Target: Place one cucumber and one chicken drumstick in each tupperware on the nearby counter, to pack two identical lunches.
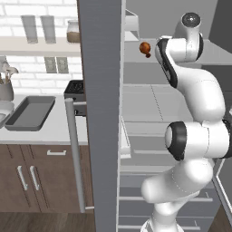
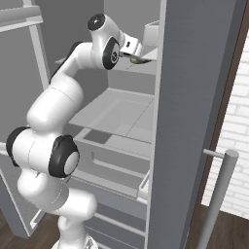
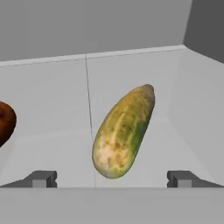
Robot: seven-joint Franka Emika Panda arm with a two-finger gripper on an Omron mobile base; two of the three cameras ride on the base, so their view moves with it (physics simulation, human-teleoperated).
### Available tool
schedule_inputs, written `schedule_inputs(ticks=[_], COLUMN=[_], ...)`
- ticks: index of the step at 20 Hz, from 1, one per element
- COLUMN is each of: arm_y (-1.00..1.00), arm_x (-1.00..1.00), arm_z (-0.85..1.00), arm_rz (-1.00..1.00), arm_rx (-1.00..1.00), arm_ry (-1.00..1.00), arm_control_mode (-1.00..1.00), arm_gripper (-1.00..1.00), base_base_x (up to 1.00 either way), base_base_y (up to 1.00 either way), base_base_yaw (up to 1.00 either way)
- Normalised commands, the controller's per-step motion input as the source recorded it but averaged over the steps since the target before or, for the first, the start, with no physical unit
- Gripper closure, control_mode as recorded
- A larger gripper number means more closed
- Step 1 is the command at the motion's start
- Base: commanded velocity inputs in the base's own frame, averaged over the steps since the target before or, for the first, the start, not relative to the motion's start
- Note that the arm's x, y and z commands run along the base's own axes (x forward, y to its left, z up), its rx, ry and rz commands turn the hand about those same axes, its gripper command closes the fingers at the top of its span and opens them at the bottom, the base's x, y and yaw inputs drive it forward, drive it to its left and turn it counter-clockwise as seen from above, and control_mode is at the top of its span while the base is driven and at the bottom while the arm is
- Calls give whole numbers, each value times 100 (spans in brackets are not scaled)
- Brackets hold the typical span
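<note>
A: Where do we have the gripper [image 3: 112,179] right now?

B: Up inside the open fridge, at an upper shelf [image 3: 52,144]. From the hand view we see its two dark fingertips [image 3: 41,179] far apart at the bottom, so the jaws stand wide and hold nothing.

A: And the cucumber [image 3: 124,132]?

B: The paler yellow-green one lies on that pale shelf straight ahead of us, between the lines of the two fingertips but beyond them, not touching either. It sits at a slant, its blunt end nearest the claw and its narrower end pointing away toward the back wall. In the right base view we catch a sliver of it [image 2: 136,60] just past the hand.

A: Anything else on the shelf?

B: A darker reddish-brown chicken drumstick [image 3: 5,122] at the left edge of the hand view, apart from the cucumber. The left base view shows it [image 1: 145,48] beside the arm's upper joint.

A: The tupperware?

B: We see the darker grey rectangular tray [image 1: 31,113] on the counter [image 1: 54,129] left of the fridge door [image 1: 100,113], well apart from the claw.
</note>
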Motion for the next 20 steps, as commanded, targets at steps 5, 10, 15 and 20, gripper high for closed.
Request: schedule_inputs(ticks=[5,10,15,20], arm_y=[0,-10,-28,-3], arm_x=[40,23,0,2], arm_z=[-2,-1,-2,-13], arm_rz=[0,0,0,0], arm_rx=[0,0,0,0], arm_ry=[3,7,1,3], arm_control_mode=[-100,-100,-100,-100], arm_gripper=[-100,-100,-100,-100], base_base_x=[0,0,0,0], base_base_y=[0,0,0,0], base_base_yaw=[0,0,0,0])
